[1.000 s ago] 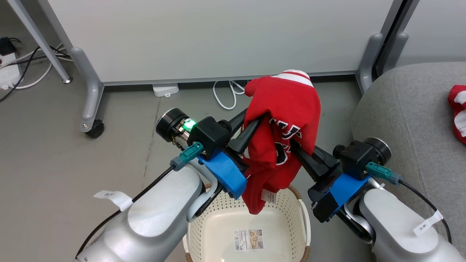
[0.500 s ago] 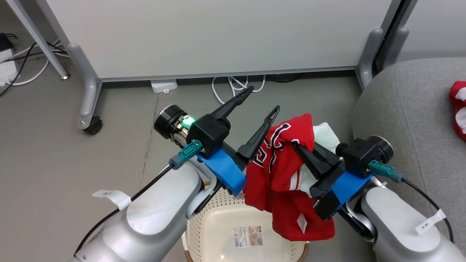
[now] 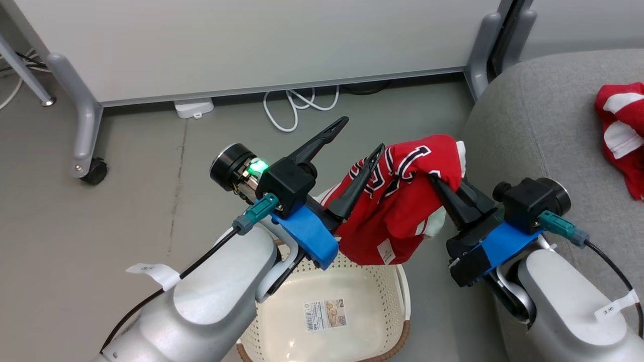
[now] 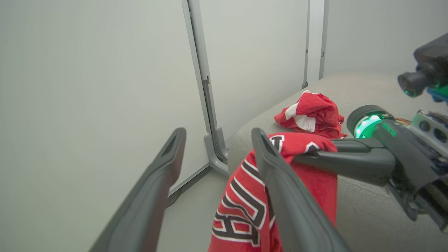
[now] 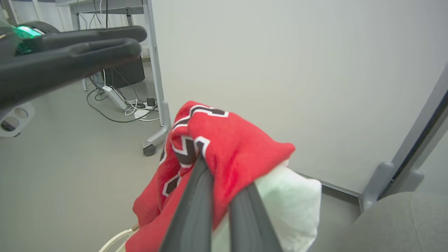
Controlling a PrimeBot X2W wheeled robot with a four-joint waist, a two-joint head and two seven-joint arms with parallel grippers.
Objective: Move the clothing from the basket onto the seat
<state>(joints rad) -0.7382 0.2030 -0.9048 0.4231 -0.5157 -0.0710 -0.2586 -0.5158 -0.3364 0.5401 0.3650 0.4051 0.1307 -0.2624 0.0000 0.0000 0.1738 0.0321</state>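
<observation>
A red jersey with black-and-white lettering [image 3: 402, 201] hangs above the cream basket [image 3: 402, 296], whose inside holds just a paper label. My right gripper [image 3: 436, 177] is shut on the top of the jersey [image 5: 227, 140], fingertips buried in its folds. My left gripper [image 3: 360, 134] stands open to the jersey's left with nothing between its fingers [image 4: 280, 196]; the cloth [image 4: 245, 203] brushes the outer side of one. A second red jersey [image 3: 621, 130] lies crumpled on the grey seat [image 3: 528, 125] at the right, also in the left wrist view [image 4: 311, 113].
A white partition panel [image 3: 251, 45] on grey wheeled feet [image 3: 93, 171] stands behind the basket. White cables [image 3: 297, 108] and a small adapter [image 3: 193, 108] lie on the grey floor along its base. The seat's rounded corner sits close to my right arm.
My left gripper has opened and let go of the jersey, which now hangs from the right gripper alone. The right gripper has carried it towards the seat, and the camera has turned right.
</observation>
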